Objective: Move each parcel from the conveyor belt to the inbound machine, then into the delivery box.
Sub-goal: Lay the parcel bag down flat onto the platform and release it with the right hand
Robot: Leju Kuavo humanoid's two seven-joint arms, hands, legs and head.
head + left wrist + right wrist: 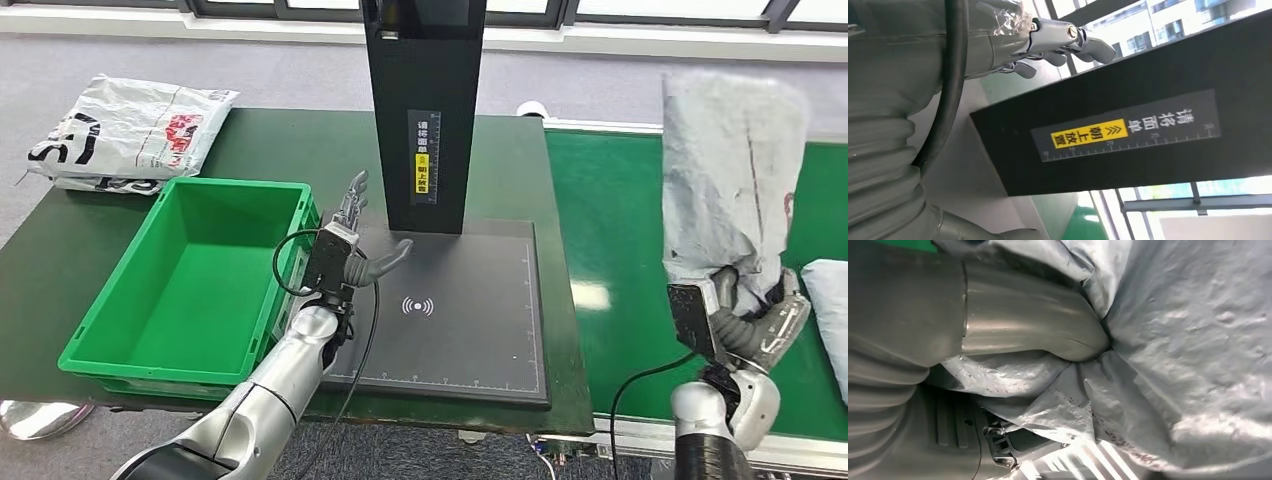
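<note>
Where the silver arms rise into the head view, nearest: right robot hand (757, 318) low at the right, over the green conveyor belt (620, 250), clamped around the lower end of a grey parcel (730, 170). Parcel held upright, crumpled, its top reaching above the belt's far edge. In the right wrist view, thick grey thumb (1033, 325) pressed into the wrinkled grey plastic (1188, 340). Just beside that robot hand, at the right edge of the belt, part of a pale second parcel (828, 310).

To the left, left robot hand (350, 245) raised above the near left corner of the black scanner plate (470, 330), empty, fingers spread apart and pointing toward the black column (425, 110). In the left wrist view, fingers (1088, 47) extended apart, nothing between them, before the column's yellow-and-grey label (1128, 130).

Beside the left robot hand, further left, green delivery box (100, 340) on the dark green desk (290, 140), nothing inside it. Black plate bearing a white wireless symbol (417, 306) near its middle, column standing at its far edge.

Farther back, at the far left corner of the desk, a white printed bag (125, 130) lying flat, overhanging the edge. Beyond, grey floor (280, 70) and a window frame.
</note>
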